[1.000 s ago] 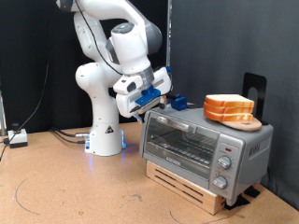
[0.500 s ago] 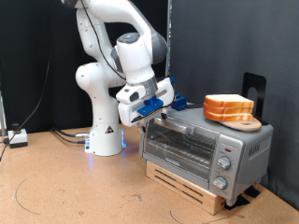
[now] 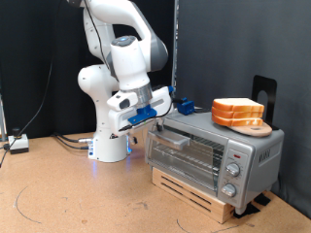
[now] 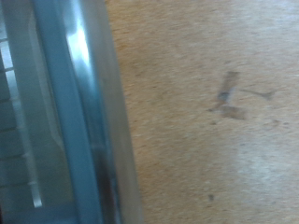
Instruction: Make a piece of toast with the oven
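Note:
The silver-grey toaster oven point(image 3: 245, 151) stands on a wooden pallet at the exterior view's right. Its glass door point(image 3: 187, 148) is tilted a little outward at the top. My gripper point(image 3: 163, 118) is at the door's upper left corner, by the grey bar handle point(image 3: 171, 140). The wrist view shows the handle point(image 4: 79, 121) and the glass door point(image 4: 26, 112) close up over brown table, with no fingers in it. A stack of bread slices point(image 3: 237, 110) lies on a round wooden board point(image 3: 256, 127) on top of the oven. No single slice lies apart from the stack.
The white robot base point(image 3: 109, 141) stands on the brown table point(image 3: 68, 194), left of the oven in the exterior view. Cables point(image 3: 68, 142) run along the table's back by a black curtain. A black stand point(image 3: 264, 92) rises behind the bread.
My gripper has moved down and towards the exterior view's left, away from the oven's top. The door's top edge has come outward with it.

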`<state>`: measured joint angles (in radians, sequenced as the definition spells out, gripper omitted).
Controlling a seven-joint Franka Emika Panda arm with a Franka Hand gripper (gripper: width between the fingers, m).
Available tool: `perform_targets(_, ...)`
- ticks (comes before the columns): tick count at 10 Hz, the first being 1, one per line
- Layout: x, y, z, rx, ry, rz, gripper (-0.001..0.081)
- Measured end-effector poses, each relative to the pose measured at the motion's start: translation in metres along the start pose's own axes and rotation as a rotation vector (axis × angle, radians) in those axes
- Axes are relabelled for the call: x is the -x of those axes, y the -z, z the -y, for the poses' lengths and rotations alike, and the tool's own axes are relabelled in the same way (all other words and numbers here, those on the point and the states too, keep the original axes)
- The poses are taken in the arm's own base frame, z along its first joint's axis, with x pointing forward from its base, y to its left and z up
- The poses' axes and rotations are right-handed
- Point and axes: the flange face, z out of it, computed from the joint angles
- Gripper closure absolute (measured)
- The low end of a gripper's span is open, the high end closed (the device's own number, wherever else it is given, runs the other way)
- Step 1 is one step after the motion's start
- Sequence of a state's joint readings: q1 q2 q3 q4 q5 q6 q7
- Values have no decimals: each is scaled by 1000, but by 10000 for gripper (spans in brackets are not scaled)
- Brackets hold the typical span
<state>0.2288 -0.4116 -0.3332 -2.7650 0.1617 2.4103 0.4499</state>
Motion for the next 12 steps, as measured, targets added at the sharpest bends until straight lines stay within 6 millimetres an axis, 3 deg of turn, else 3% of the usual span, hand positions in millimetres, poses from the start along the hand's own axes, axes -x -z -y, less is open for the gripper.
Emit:
perform_targets(6,-52,-30,-27,83,-64,-51,-3)
perform_targets(9,-67,-46,-31,69,-62,-55,-3)
perform_targets(12,-77,-51,-21,44,-66,-72,-3)
